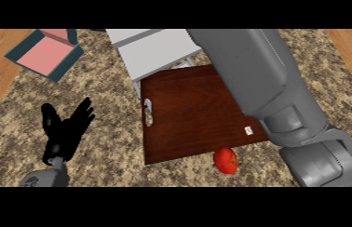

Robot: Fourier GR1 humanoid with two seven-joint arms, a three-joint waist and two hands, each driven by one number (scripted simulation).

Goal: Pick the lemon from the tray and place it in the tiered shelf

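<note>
- Speckled stone counter fills the view, with a strip of wood floor showing at the far left and far right corners.
- One brown wooden tray lies mid-counter, with one handle slot along its left side and one small white tag near its right near corner.
- One pale tiered shelf stands just beyond the tray's far edge.
- One teal box with a pink inside sits at the far left, well apart from the tray.
- One round red fruit lies at the tray's near edge, mostly on the bare counter.
- No lemon can be made out, so where it lies cannot be told.
- Left hand rests at the near left with its fingers spread wide and straight. It holds nothing and stands apart from the tray.
- One grey right forearm crosses from the near right to the far middle and covers the tray's right side and part of the shelf.
- Right hand lies beyond the view's far edge, so its state cannot be told.
- Open counter lies left of the tray and along the near edge.
</note>
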